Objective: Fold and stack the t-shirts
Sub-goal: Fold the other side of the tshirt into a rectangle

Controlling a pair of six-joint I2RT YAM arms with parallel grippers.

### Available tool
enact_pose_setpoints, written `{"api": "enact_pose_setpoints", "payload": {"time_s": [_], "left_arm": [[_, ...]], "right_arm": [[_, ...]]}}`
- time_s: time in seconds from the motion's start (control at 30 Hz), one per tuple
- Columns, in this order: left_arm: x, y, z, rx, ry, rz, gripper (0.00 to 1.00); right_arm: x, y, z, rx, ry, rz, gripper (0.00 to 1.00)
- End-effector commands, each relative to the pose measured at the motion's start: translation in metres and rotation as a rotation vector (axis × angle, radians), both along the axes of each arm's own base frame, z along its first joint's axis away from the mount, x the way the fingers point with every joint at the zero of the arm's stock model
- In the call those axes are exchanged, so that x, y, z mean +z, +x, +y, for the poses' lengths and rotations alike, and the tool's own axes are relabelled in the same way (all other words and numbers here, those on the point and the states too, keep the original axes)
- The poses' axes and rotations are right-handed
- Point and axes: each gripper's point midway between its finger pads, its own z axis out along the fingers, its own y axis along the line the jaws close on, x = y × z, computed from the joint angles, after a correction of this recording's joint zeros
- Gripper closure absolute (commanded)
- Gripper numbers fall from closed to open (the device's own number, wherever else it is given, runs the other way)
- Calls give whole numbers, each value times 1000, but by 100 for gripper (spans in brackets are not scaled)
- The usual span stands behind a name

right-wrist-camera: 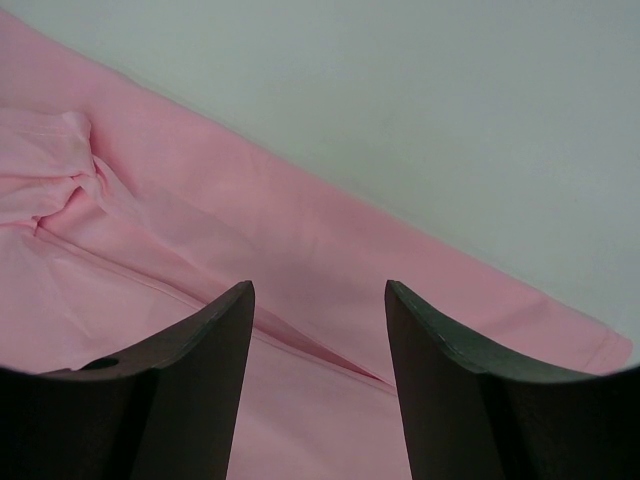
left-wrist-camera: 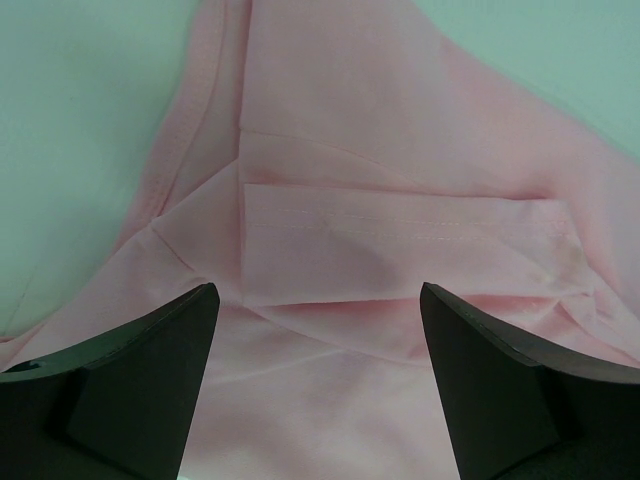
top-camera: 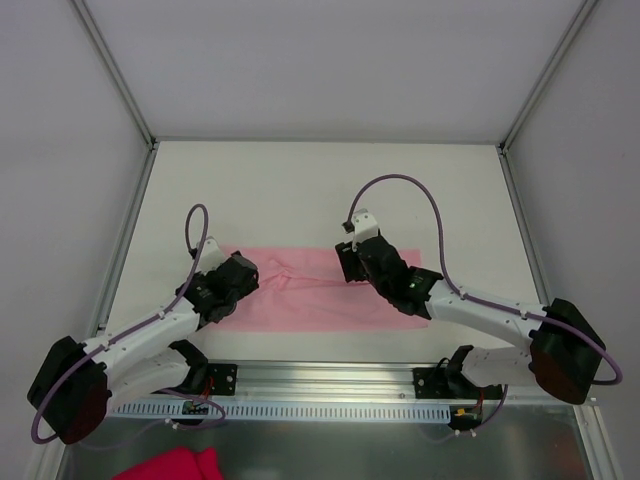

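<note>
- Pale pink thin-fabric t-shirt point(top-camera: 300, 295) lies flat, centre frame.
- Left gripper point(left-wrist-camera: 317, 292) gapes wide over its folds, empty.
- Right gripper point(right-wrist-camera: 318, 287) half parted, held well above cloth.

- A pale pink t-shirt point(top-camera: 300, 295) of plain, thin fabric lies folded into a long flat band across the near part of the white table point(top-camera: 300, 190).
- A stitched hem is folded over at its left end.
- Small bunched creases sit near its middle.
</note>
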Motion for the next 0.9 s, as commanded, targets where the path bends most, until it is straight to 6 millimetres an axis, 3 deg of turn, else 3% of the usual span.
{"api": "enact_pose_setpoints", "payload": {"time_s": [0.0,0.4,0.57,0.63,0.87], "left_arm": [[3,3,5,54,22,-18,17],[-1,0,14,138,63,22,21],[1,1,16,157,69,13,35],[0,4,13,162,48,6,35],[-22,11,4,153,63,46,33]], "right_arm": [[25,11,13,-11,71,-43,41],[22,11,13,-7,59,-42,41],[22,11,13,-3,57,-43,41],[22,10,14,4,61,-40,41],[23,9,10,-1,58,-46,41]]}}
